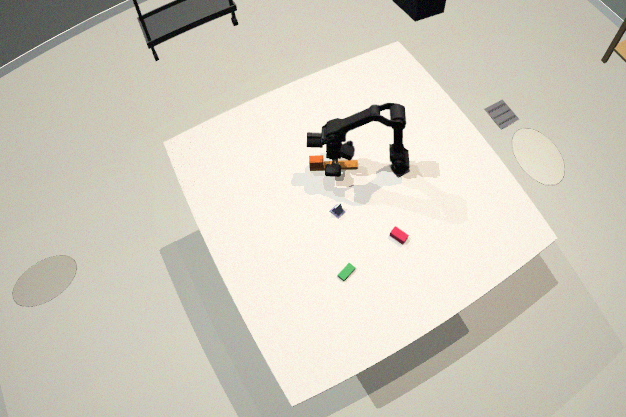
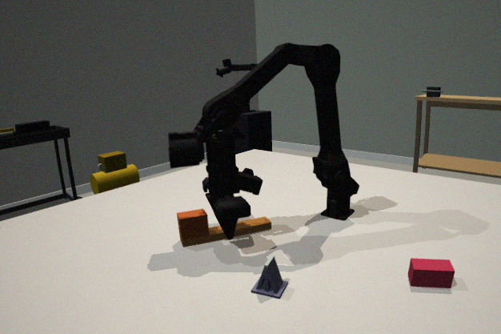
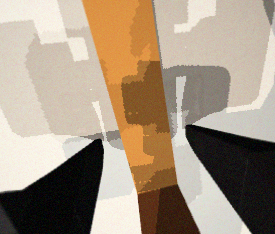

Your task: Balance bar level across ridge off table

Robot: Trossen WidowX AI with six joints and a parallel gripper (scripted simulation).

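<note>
Tool [image 1: 333,167] [image 2: 230,233] [image 3: 144,137]: spread, fingers astride the bar, pinching nothing; one finger to each side, a gap showing at both.
Bar [image 1: 349,164] [image 2: 254,224] [image 3: 123,50]: lying on the worktop [image 1: 262,250] [image 2: 101,281] [image 3: 1,165], between and below the fingers, running out from under the tool toward the arm's base.
Block [image 1: 316,163] [image 2: 192,226] [image 3: 167,212]: on the bar's end, just beside the tool, on the side away from the base. Likely the heavy end, so you want your grip near it, as here.
Ridge [image 1: 337,210] [image 2: 271,277]: apart from the tool, on the exterior camera's side; narrow crest, upright.
Step in hand: judged to be the grasp. Centre the bar between the fingers, square them to its sides, then close evenly; it looks slightly skewed in the wrist view.
Lift: go straight up and slowly; watch for the block end sagging.
Risk: closing off-square may twist the bar, and a grip off the balance point will make it tip later on the crest.
</note>
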